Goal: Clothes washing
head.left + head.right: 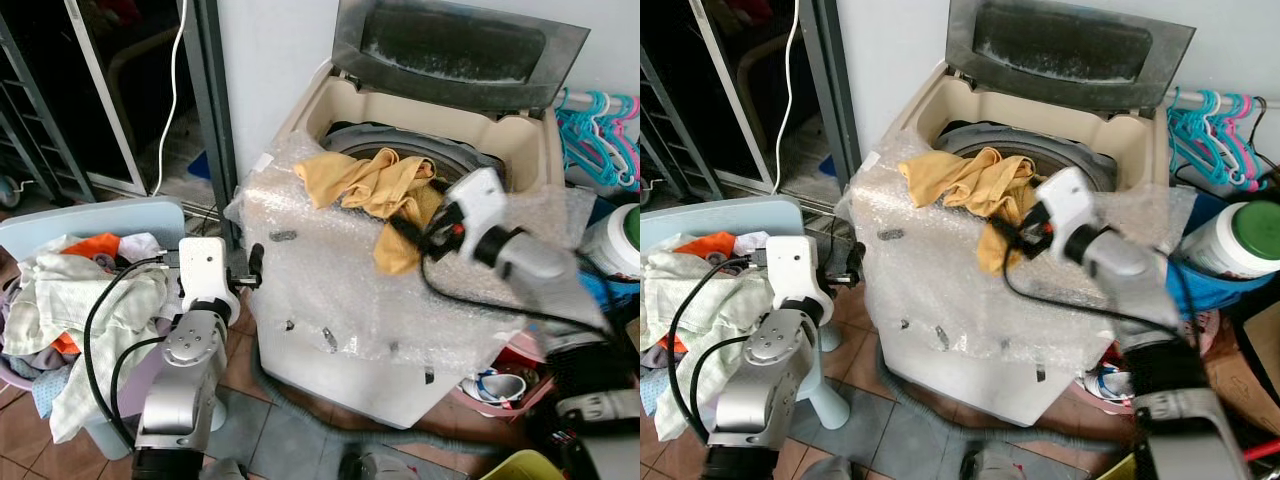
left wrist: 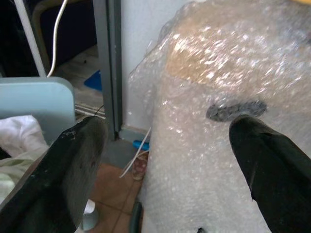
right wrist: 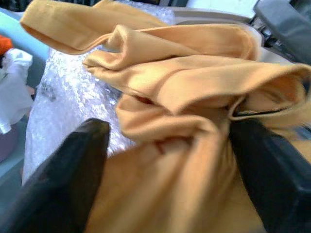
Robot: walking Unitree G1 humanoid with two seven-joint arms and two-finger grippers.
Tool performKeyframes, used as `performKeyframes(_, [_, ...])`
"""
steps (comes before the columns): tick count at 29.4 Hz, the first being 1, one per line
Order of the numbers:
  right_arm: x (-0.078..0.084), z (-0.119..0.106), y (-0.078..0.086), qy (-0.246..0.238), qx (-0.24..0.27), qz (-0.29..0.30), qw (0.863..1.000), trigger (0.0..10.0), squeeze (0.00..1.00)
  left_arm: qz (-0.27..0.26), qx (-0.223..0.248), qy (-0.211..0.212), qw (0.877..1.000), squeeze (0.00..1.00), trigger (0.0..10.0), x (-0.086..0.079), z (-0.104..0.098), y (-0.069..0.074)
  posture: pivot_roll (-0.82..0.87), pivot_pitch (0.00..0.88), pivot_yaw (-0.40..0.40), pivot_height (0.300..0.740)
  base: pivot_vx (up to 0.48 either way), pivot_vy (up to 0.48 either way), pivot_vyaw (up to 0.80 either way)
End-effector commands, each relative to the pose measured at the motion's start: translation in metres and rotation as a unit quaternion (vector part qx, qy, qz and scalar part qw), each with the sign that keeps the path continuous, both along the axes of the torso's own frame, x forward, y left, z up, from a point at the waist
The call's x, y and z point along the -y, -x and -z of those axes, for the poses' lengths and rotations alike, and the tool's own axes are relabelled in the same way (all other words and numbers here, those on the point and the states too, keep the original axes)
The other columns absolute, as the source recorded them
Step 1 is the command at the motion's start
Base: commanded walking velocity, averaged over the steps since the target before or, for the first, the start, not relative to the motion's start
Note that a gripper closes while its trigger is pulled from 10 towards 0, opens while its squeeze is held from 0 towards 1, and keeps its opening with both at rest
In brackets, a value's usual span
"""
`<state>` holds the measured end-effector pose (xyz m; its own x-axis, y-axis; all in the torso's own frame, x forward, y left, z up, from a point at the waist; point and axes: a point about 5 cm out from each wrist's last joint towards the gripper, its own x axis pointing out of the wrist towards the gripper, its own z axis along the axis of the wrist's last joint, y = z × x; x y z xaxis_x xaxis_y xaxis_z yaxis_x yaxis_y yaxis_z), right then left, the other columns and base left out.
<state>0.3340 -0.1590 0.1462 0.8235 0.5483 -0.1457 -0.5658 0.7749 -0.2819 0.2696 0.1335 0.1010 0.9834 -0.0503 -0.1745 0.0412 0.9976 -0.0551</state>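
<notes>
The crumpled mustard-yellow cloth garment (image 1: 378, 190) lies draped over the front rim of the cream top-loading washing machine (image 1: 520, 140), part of it hanging into the dark round drum opening (image 1: 420, 148) and part spilling down the front onto the clear bubble wrap (image 1: 330, 270) that covers the machine's front and top edge. The machine's grey lid (image 1: 455, 50) stands raised at the back.

The right claw (image 1: 415, 215) reaches in from the right at the lower hanging fold of the garment; in the right wrist view its two black fingers (image 3: 63, 179) stand spread wide with the yellow cloth bunched between them, the jaws not pressed together on it.

The left claw (image 1: 256, 268) is held just beside the machine's left front corner, its fingers (image 2: 73, 165) parted wide with nothing between them and bubble wrap straight ahead.

To the robot's left, a lilac basin on a pale blue plastic chair holds a heap of white, pale green and orange clothes (image 1: 70, 290). To the right of the machine hang turquoise and pink plastic hangers (image 1: 600, 130), and below them stands a white jar with a green lid (image 1: 612, 240). The floor is terracotta tile (image 1: 30, 440).
</notes>
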Motion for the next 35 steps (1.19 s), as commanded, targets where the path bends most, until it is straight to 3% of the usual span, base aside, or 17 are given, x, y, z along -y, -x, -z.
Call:
performKeyframes(1, [-0.006, -0.002, 0.000, 0.007, 0.010, 0.011, 1.000, 0.0, 0.00, -0.003, 0.003, -0.002, 1.000, 0.00, 10.0, -0.001, -0.002, 0.001, -0.02, 0.000, -0.054, 0.740, 0.000, 0.000, 0.00])
performKeyframes(3, [-0.018, 0.001, -0.003, -0.005, 0.008, 0.038, 0.999, 0.0, 0.00, -0.005, 0.002, -0.001, 1.000, 0.00, 10.0, 0.000, -0.002, 0.001, -0.02, 0.000, -0.058, 0.740, 0.000, 0.000, 0.00])
performKeyframes(6, [-0.018, 0.004, -0.007, -0.013, -0.002, 0.083, 0.996, 0.0, 0.00, -0.005, 0.001, -0.002, 1.000, 0.00, 10.0, 0.001, -0.001, 0.000, -0.02, 0.000, -0.060, 0.740, 0.000, 0.000, 0.00])
performKeyframes(9, [0.000, 0.005, -0.022, -0.025, -0.023, 0.176, 0.984, 0.0, 0.00, -0.005, -0.002, -0.002, 1.000, 0.00, 10.0, 0.002, 0.000, 0.000, -0.03, 0.000, -0.061, 0.740, 0.000, 0.000, 0.00])
performKeyframes(13, [0.009, 0.002, -0.028, -0.037, -0.027, 0.211, 0.976, 0.0, 0.00, -0.005, -0.002, -0.002, 1.000, 0.00, 10.0, 0.002, 0.000, -0.001, -0.03, 0.000, -0.062, 0.740, 0.000, 0.000, 0.00])
performKeyframes(14, [0.025, -0.007, -0.039, -0.066, -0.031, 0.271, 0.960, 0.0, 0.00, -0.006, -0.002, -0.003, 1.000, 0.00, 10.0, 0.003, 0.000, -0.002, -0.03, 0.000, -0.065, 0.740, 0.000, 0.000, 0.00])
performKeyframes(16, [0.037, -0.017, -0.046, -0.097, -0.026, 0.309, 0.946, 0.0, 0.00, -0.006, -0.002, -0.003, 1.000, 0.00, 10.0, 0.003, 0.000, -0.002, -0.02, 0.000, -0.066, 0.740, 0.000, 0.000, 0.00])
performKeyframes(17, [0.050, -0.038, -0.055, -0.141, -0.001, 0.345, 0.928, 0.0, 0.00, -0.008, -0.002, -0.003, 1.000, 0.00, 10.0, 0.003, 0.000, -0.002, -0.02, 0.000, -0.067, 0.740, 0.000, 0.000, 0.00])
performKeyframes(18, [0.050, -0.038, -0.055, -0.141, -0.001, 0.345, 0.928, 0.0, 0.00, -0.008, -0.002, -0.003, 1.000, 0.00, 10.0, 0.003, 0.000, -0.002, -0.02, 0.000, -0.067, 0.740, 0.000, 0.000, 0.00])
performKeyframes(20, [0.056, -0.066, -0.063, -0.168, 0.043, 0.354, 0.919, 0.0, 0.00, -0.010, -0.001, -0.003, 1.000, 0.00, 10.0, 0.003, 0.000, -0.002, -0.02, 0.000, -0.071, 0.740, 0.000, 0.000, 0.00])
performKeyframes(24, [0.051, -0.090, -0.068, -0.176, 0.078, 0.320, 0.928, 0.0, 0.00, -0.012, -0.001, -0.003, 1.000, 0.00, 10.0, 0.002, 0.000, -0.002, -0.02, 0.000, -0.074, 0.740, 0.000, 0.000, 0.00])
performKeyframes(25, [0.047, -0.092, -0.069, -0.168, 0.083, 0.301, 0.935, 3.0, 0.00, -0.014, -0.001, -0.003, 1.000, 0.00, 10.0, 0.002, 0.000, -0.001, -0.02, 0.000, -0.077, 0.740, 0.000, 0.000, 0.00])
performKeyframes(26, [0.047, -0.092, -0.069, -0.168, 0.083, 0.301, 0.935, 3.0, 0.00, -0.014, -0.001, -0.003, 1.000, 0.00, 10.0, 0.002, 0.000, -0.001, -0.02, 0.000, -0.077, 0.740, 0.000, 0.000, 0.00])
performKeyframes(27, [0.044, -0.088, -0.068, -0.161, 0.081, 0.281, 0.943, 10.0, 0.00, -0.017, 0.000, -0.004, 1.000, 0.00, 10.0, 0.001, 0.000, -0.001, -0.01, 0.000, -0.078, 0.740, 0.000, 0.000, 0.00])
performKeyframes(28, [0.042, -0.085, -0.066, -0.161, 0.082, 0.267, 0.947, 10.0, 1.00, -0.022, 0.002, -0.004, 1.000, 0.00, 10.0, 0.000, -0.001, -0.001, -0.01, 0.000, -0.077, 0.740, 0.000, 0.000, 0.00])
performKeyframes(31, [0.037, -0.082, -0.062, -0.173, 0.093, 0.239, 0.951, 10.0, 1.00, -0.027, 0.003, -0.004, 1.000, 0.00, 10.0, 0.000, -0.002, -0.001, -0.02, 0.000, -0.075, 0.740, 0.000, 0.000, 0.00])
performKeyframes(35, [0.017, -0.080, -0.044, -0.157, 0.142, 0.150, 0.966, 10.0, 1.00, -0.032, 0.007, 0.003, 0.999, 0.00, 10.0, 0.000, -0.003, -0.002, -0.02, 0.000, -0.066, 0.740, 0.000, 0.000, 0.00])
